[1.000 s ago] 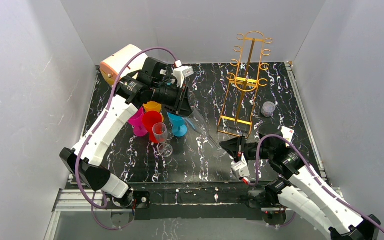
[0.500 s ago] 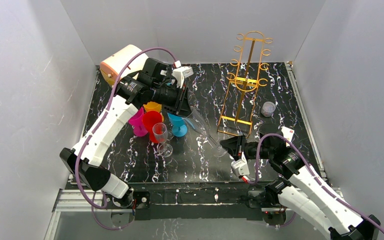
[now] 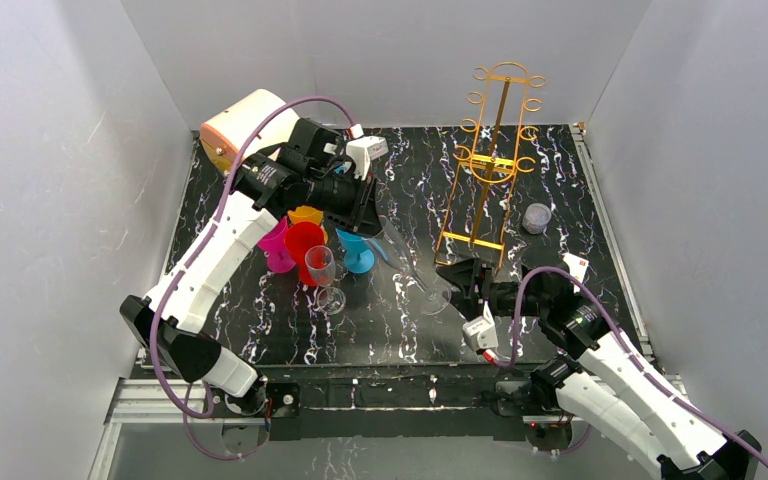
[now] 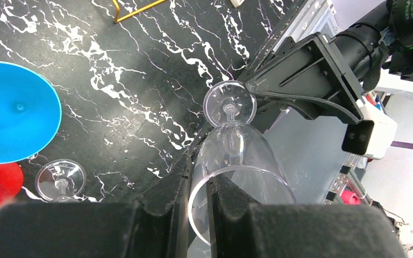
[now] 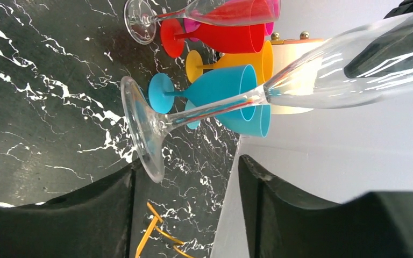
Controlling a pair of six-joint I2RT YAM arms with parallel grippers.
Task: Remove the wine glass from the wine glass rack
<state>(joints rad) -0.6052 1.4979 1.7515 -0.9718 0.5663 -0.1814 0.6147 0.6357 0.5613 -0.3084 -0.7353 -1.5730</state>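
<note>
Nearest you, your right gripper [image 3: 457, 280] stands wide at the foot of the glass [image 4: 236, 155]. The glass is off the rack [image 3: 488, 165] and tilted well above the table, its rim pinched in your left gripper [image 4: 200, 188]. I'd draw the right one straight back before you stand the glass upright, since the cups [image 3: 305, 240] crowd the left side and the rack's base lies just beyond.

On the counter [image 3: 280, 335]: two clear wine glasses, a tilted glass [image 3: 398, 248] held above it at centre and an upright glass [image 3: 320, 266] left of it; five coloured goblets, pink [image 3: 275, 245], red [image 3: 303, 243], orange [image 3: 306, 213], two blue [image 3: 353, 243]; one gold rack [image 3: 490, 165] far right; one small clear cup [image 3: 536, 217]; one cream box [image 3: 245, 120] far left.
</note>
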